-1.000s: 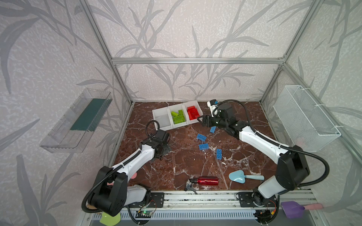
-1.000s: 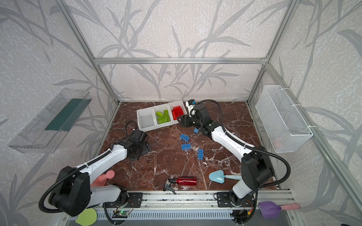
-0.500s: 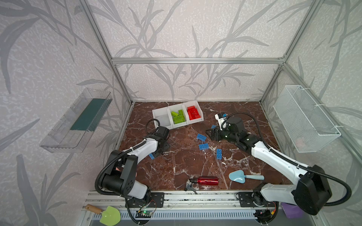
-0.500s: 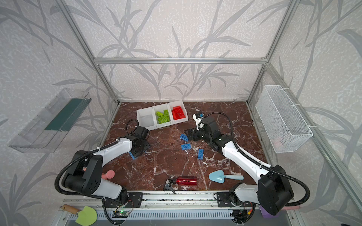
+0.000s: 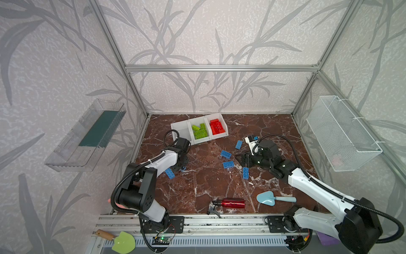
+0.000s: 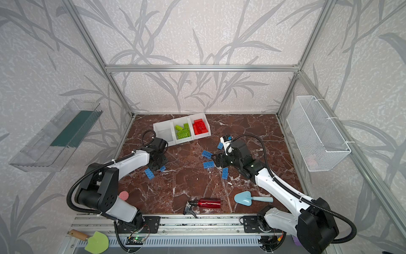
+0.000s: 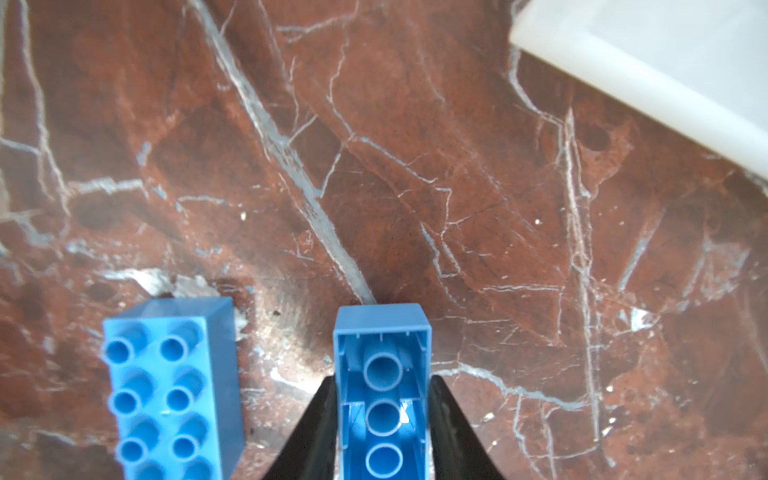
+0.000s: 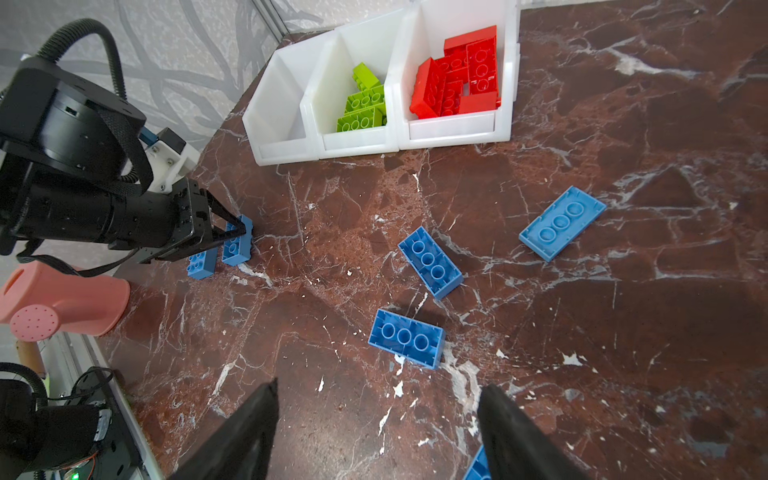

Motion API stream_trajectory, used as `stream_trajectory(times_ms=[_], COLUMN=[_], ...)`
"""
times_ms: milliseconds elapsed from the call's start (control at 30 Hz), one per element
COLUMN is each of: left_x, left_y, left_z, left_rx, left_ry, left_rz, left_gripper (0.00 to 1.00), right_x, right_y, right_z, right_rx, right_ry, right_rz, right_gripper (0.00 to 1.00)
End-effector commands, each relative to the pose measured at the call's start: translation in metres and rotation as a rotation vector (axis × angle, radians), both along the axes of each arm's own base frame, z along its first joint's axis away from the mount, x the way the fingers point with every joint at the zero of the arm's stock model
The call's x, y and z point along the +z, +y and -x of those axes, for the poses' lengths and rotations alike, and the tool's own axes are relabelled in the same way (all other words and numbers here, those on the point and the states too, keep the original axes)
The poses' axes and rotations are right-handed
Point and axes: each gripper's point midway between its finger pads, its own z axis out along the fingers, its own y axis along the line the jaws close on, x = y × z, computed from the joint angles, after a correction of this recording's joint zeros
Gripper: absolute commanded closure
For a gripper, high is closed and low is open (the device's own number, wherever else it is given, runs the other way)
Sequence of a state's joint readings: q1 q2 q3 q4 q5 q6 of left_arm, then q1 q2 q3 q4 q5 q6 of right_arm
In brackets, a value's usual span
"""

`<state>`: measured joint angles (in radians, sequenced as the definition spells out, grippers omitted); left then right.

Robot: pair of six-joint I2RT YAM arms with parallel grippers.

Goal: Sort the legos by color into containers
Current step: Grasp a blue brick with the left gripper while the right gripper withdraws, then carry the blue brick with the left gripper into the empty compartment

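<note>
My left gripper point(image 7: 381, 380) is shut on a blue lego point(image 7: 381, 332) that lies low on the floor with its hollow underside facing the camera. A second blue lego point(image 7: 170, 386) lies right beside it, studs up. In both top views this gripper point(image 5: 181, 168) sits in front of the empty left container point(image 5: 179, 129). Green legos point(image 5: 199, 131) fill the middle container and red legos point(image 5: 217, 127) the right one. My right gripper point(image 8: 379, 386) hangs open over the floor, holding nothing. Several loose blue legos point(image 8: 430, 262) point(image 8: 406, 338) point(image 8: 562, 223) lie ahead of it.
A red bottle point(image 5: 230, 202) and a light blue trowel point(image 5: 267, 198) lie near the front edge. A pink watering can point(image 8: 62, 297) stands at the front left. A wire basket point(image 5: 342, 136) hangs on the right wall and a clear tray point(image 5: 87, 136) on the left wall.
My left gripper has closed onto the blue lego. The right arm has drawn back from the red container to above the loose blue legos, still open.
</note>
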<state>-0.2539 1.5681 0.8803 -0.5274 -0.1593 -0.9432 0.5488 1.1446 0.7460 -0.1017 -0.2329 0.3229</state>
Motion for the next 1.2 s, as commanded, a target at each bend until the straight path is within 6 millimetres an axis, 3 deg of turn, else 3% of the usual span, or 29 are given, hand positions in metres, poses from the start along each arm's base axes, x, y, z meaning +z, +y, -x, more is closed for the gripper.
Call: stream_trajectory(times_ms=[0,300,433,567,700,833,1167], left_x=[0.010,0.070,0.105,0.126,0.130,0.127,0.106], left_y=[0.006,0.003,0.003,0.002,-0.001,0.008,0.017], left_z=[-0.001,-0.028,-0.055,-0.086,-0.115,-0.140,-0.179], left_rx=[0.006,-0.082,-0.116,-0.132,-0.176,-0.165,-0.176], left_ry=[0.005,-0.078,-0.136,-0.178,-0.161,-0.164,-0.108], left_rz=[-0.035,-0.072,-0.103,-0.102,-0.090,-0.114,-0.112], left_gripper=[0.67,0.66,0.66,0.66,0.66,0.66,0.63], right_x=[0.007,0.006,0.001,-0.003,-0.005,-0.006,-0.015], right_y=[-0.002,-0.004,-0.006,-0.008,-0.013,-0.017,-0.028], right_z=[0.003,0.007,0.008,0.011,0.014,0.017,0.020], right_rx=[0.004,0.001,-0.005,-0.011,-0.021,-0.031,-0.062], right_ry=[-0.030,-0.035,-0.024,-0.014,-0.011,-0.010,0.014], right_rz=[-0.011,-0.021,-0.019,-0.013,0.000,0.011,0.063], right_gripper=[0.23,0.23,0.23,0.23,0.23,0.23,0.23])
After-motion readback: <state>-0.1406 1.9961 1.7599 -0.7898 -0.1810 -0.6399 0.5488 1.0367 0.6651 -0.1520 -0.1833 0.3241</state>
